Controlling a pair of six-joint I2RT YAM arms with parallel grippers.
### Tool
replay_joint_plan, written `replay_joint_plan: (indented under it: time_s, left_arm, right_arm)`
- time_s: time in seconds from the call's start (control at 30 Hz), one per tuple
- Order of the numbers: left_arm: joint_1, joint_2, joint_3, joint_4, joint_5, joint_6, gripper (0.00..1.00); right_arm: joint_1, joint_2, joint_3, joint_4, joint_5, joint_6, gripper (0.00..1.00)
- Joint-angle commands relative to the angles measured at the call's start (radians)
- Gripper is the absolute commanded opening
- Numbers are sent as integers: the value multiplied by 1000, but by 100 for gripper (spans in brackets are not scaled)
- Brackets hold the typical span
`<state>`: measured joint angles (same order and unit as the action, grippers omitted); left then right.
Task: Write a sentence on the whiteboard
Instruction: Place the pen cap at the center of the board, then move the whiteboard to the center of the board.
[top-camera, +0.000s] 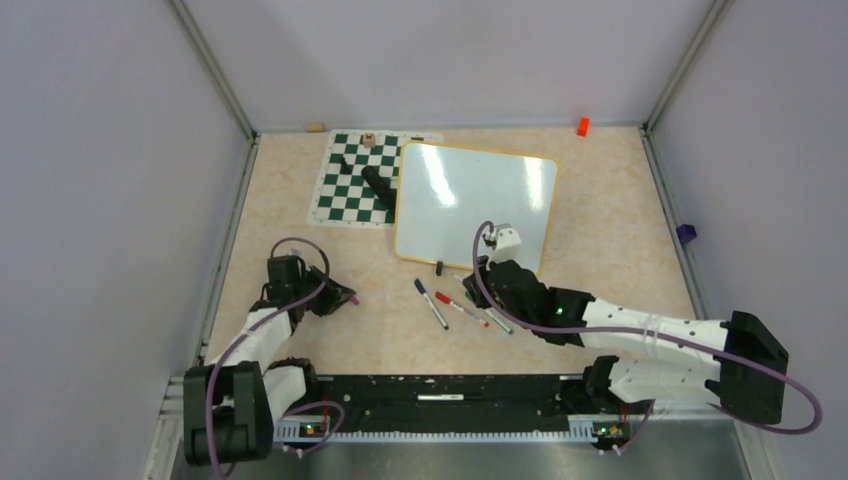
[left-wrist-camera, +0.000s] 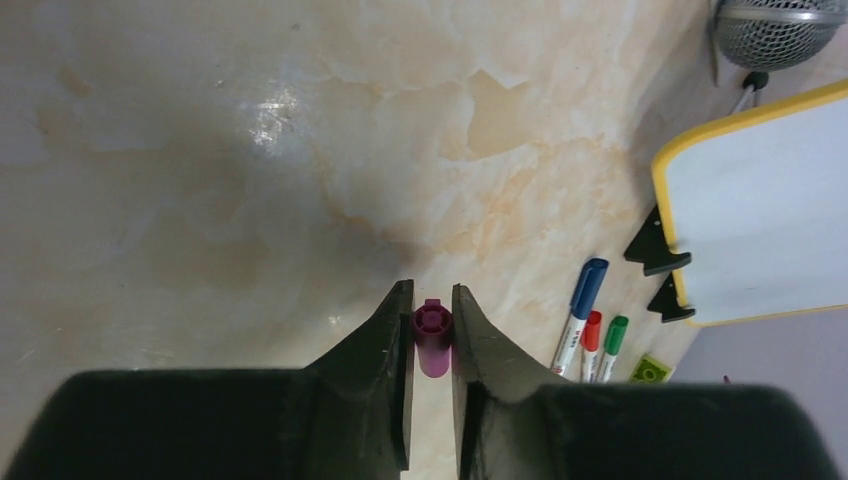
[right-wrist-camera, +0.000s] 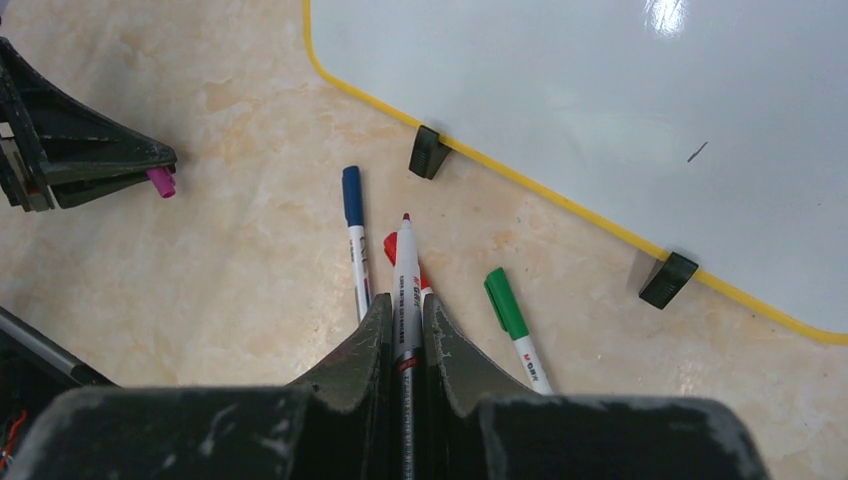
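Purple cap sits pinched in my L gripper, jaws nearly closed on it, above the marble-look table. My R gripper is clamped tight on an uncapped marker, tip pointing toward the whiteboard but short of its yellow rim. Board lies flat at far centre, overlapping the chess mat (glare on its surface). Blue marker & green marker lie loose near its clips.
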<state>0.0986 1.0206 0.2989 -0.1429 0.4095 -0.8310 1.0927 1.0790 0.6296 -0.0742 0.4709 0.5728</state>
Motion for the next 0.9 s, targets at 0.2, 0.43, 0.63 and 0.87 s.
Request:
replay_joint_plan:
  time_s: [0.2, 0.43, 0.63, 0.87]
  left_arm:
    - [-34, 38, 87, -58, -43, 28, 73]
    - [-58, -1, 176, -80, -14, 63, 87]
    - [-124, 79, 236, 109, 44, 79, 87]
    - [-165, 308, 353, 303, 106, 70, 87]
  right_arm:
    - [-132, -5, 51, -68, -112, 45, 0]
    - [-300, -83, 19, -145, -255, 74, 0]
    - [-433, -132, 18, -208, -401, 84, 0]
    - [-499, -158, 23, -246, -502, 91, 0]
